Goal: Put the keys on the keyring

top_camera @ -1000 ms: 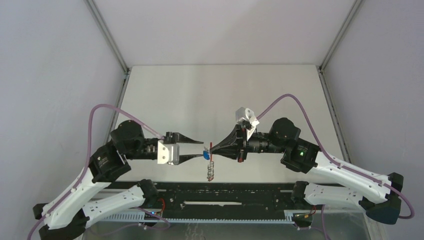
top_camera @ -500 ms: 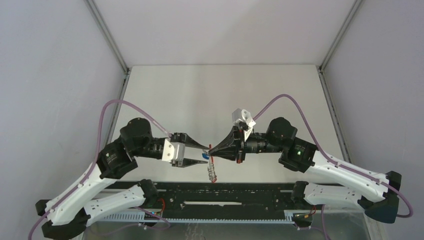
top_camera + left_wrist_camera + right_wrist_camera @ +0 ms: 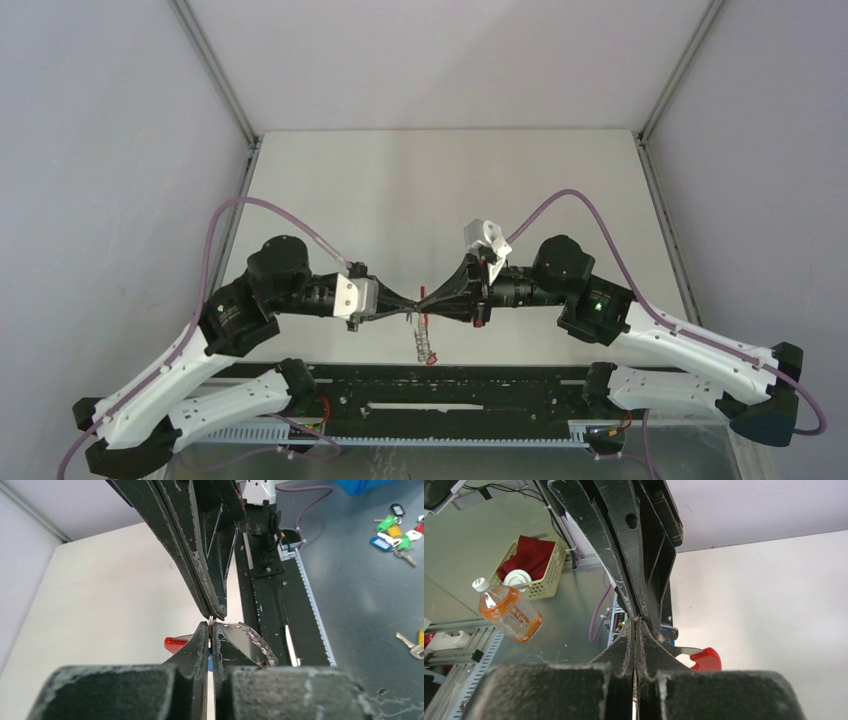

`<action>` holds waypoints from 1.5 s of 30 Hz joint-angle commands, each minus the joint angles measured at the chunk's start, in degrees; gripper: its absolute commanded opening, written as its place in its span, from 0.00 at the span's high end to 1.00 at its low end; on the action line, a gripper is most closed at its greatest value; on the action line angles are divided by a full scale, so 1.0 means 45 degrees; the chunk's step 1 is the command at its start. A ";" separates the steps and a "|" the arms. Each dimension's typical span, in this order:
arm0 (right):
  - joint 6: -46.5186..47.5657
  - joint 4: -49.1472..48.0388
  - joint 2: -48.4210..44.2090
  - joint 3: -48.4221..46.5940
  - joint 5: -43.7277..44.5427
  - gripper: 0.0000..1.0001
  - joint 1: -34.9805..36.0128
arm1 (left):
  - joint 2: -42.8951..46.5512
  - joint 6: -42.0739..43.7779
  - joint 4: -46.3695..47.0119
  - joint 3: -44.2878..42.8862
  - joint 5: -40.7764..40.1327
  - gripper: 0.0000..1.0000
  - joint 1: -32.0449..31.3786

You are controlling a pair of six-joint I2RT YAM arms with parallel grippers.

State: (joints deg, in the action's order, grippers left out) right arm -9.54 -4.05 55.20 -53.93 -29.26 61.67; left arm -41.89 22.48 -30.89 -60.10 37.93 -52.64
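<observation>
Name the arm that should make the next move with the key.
Left. The left tool is closed on the blue key tag, so it can likely steer it; the right tool pins the keyring, rings hanging below.

Red keyring, blue key tag, orange bottle, white table

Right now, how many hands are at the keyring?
2. The left hand reaches in from the left, a blue tag between its fingers; the right hand from the right, tip to tip with it. The keyring shows just below them.
</observation>
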 commanded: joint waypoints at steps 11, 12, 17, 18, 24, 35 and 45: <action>0.1964 0.2922 -0.0603 -0.1772 0.1338 0.53 -0.0067 | -0.0706 0.0944 -0.2065 -0.1002 0.0066 1.00 0.0048; 0.2242 0.3585 -0.0513 -0.2135 0.1491 0.25 -0.0081 | -0.0867 0.1218 -0.2356 -0.1177 0.0067 1.00 0.0047; 0.3251 0.6557 0.0291 -0.3912 0.1404 0.00 -0.0400 | -0.1484 0.1923 -0.3394 -0.2187 0.0090 1.00 0.0057; 0.3236 0.6691 0.0341 -0.3957 0.1365 0.00 -0.0385 | -0.1621 0.2102 -0.3614 -0.2411 0.0126 1.00 0.0053; 0.4119 0.8056 0.0845 -0.4628 0.1336 0.01 -0.0404 | -0.2184 0.3715 -0.4966 -0.3459 -0.0107 1.00 0.0047; 0.5478 1.1085 0.3668 -0.8149 0.2361 0.41 0.0777 | -0.2875 0.5556 -0.5988 -0.4364 -0.0673 1.00 0.0058; 0.5151 1.0473 0.4033 -0.7996 0.3539 0.39 0.1495 | -0.2807 0.5478 -0.5969 -0.4555 -0.0926 1.00 0.0058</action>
State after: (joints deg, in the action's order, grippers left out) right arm 13.61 43.92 73.63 -88.95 -16.93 67.75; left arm -55.59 45.78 -58.54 -77.78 33.58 -52.58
